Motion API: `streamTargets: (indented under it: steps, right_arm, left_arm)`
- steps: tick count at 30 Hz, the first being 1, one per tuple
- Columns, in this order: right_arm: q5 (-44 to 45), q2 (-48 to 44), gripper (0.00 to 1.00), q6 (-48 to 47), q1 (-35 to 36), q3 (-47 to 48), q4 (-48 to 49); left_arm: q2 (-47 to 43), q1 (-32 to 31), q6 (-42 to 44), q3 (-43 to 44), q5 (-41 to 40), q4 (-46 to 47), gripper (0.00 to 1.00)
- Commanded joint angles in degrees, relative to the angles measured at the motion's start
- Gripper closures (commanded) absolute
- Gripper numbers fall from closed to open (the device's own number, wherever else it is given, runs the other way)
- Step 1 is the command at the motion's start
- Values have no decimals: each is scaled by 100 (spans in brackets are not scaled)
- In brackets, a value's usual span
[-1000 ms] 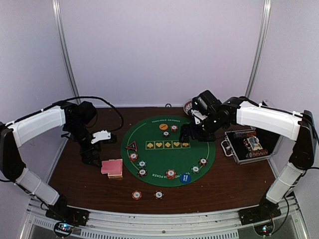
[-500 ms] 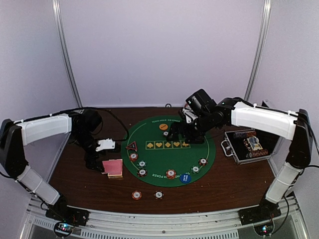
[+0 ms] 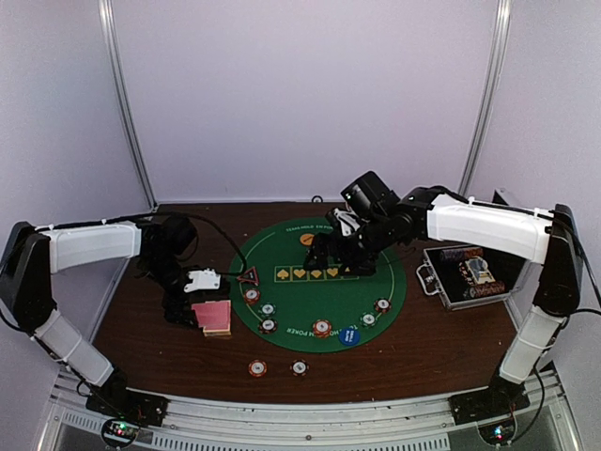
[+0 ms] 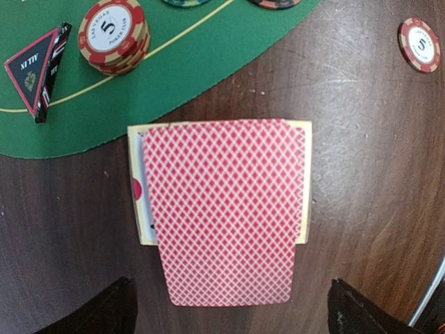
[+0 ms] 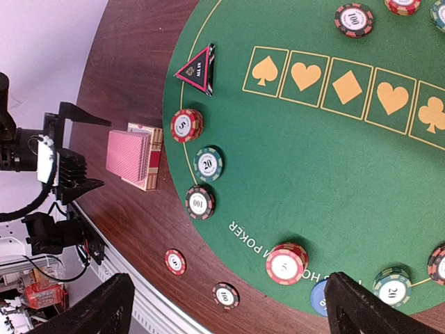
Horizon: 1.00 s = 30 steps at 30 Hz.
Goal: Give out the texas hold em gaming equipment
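A deck of pink-backed cards (image 3: pixel 216 318) lies on the brown table just left of the round green mat (image 3: pixel 319 287). My left gripper (image 3: pixel 191 313) hangs over the deck's left end, open and empty; its fingertips (image 4: pixel 111 309) straddle the deck (image 4: pixel 226 209). My right gripper (image 3: pixel 338 260) is open and empty, high above the mat's far half. On the mat are a black red-edged triangle marker (image 5: pixel 197 69), red (image 5: pixel 186 125), green (image 5: pixel 208 163) and dark (image 5: pixel 200 202) chips, a red chip stack (image 5: pixel 286 263), a blue button (image 3: pixel 349 336) and an orange button (image 3: pixel 307 239).
Two chips (image 3: pixel 257 368) (image 3: pixel 300 367) lie on bare table in front of the mat. A silver-edged black case (image 3: pixel 467 274) with chips stands open at the right. The mat prints a row of five suit boxes (image 5: pixel 348 87). Metal frame posts stand at the back corners.
My left gripper has moved right and nearer, from beside the deck to over it. My right arm has swung left along the mat's far side.
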Motion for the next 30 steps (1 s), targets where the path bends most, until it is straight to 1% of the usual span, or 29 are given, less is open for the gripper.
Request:
streamTargets:
  steps: [1, 6, 30]
  right_arm:
    - [-62, 57, 1, 46, 66, 224, 94]
    - [-54, 66, 1, 28, 85, 231, 68]
    - [-53, 13, 0, -1, 85, 146, 35]
  left_arm:
    - [128, -21, 120, -10, -43, 175, 3]
    - [200, -21, 121, -70, -148, 283, 2]
    - [544, -30, 59, -46, -135, 346, 2]
